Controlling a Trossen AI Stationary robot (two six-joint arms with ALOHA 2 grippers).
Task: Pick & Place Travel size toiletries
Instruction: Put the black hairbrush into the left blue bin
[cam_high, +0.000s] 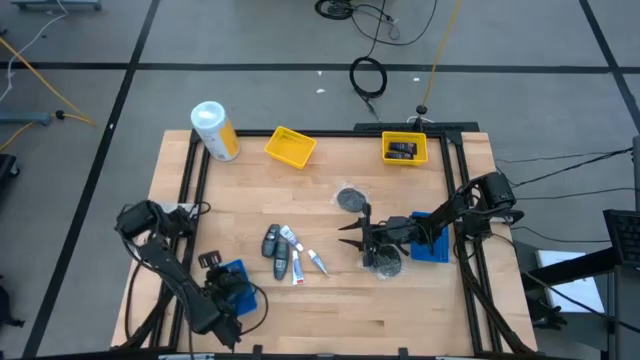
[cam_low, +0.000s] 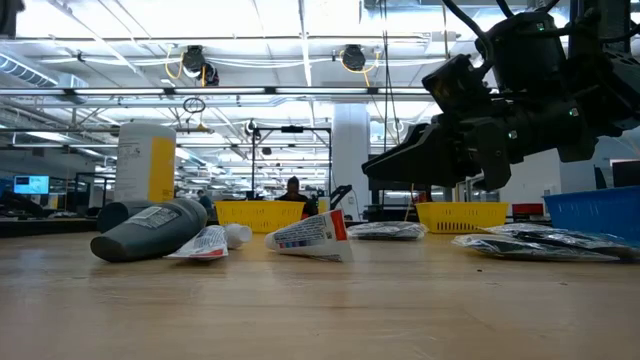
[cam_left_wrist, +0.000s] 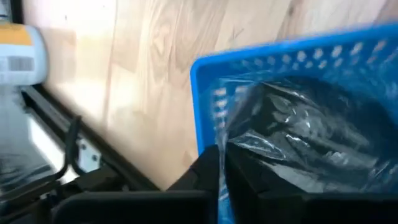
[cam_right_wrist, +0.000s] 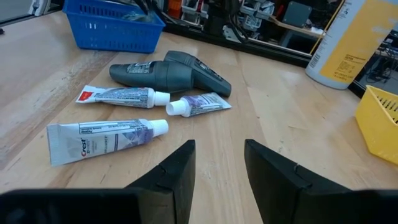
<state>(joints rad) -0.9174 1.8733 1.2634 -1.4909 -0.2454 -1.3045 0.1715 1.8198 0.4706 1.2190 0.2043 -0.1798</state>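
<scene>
Lying in a loose cluster near the middle of the wooden table (cam_high: 330, 300) are the loose travel size toiletries: two dark grey little bottles (cam_high: 276, 252) side by side and three white mini tubes (cam_high: 300, 257) fanned out just beside them. In the right wrist view the tubes (cam_right_wrist: 106, 138) show white screw caps and purple-and-red printed labels, and the grey bottles (cam_right_wrist: 180, 71) taper toward their caps. A round dark disc in clear wrap (cam_high: 350, 199) lies apart toward the far side, and a second wrapped disc (cam_high: 386, 262) sits just under the right arm.

The right gripper (cam_high: 352, 233) hangs above the table between the two discs, pointing toward the cluster; its fingers (cam_right_wrist: 180, 165) stand parted with bare wood between them, holding nothing. The left gripper (cam_left_wrist: 221, 180) is at the near left blue tray (cam_high: 236, 274), fingers closed together at the tray's rim; it may be pinching the crinkled clear wrap (cam_left_wrist: 298, 134) inside, but the view is too blurred to be sure.

A second blue tray (cam_high: 436, 246) lies beneath the right arm, its contents hidden. At the far edge, one yellow tray (cam_high: 290, 147) looks empty, while the other yellow tray (cam_high: 404, 149) holds black rectangular packets (cam_high: 402, 150). The white-and-yellow canister (cam_high: 214, 130) stands at the far left corner.
</scene>
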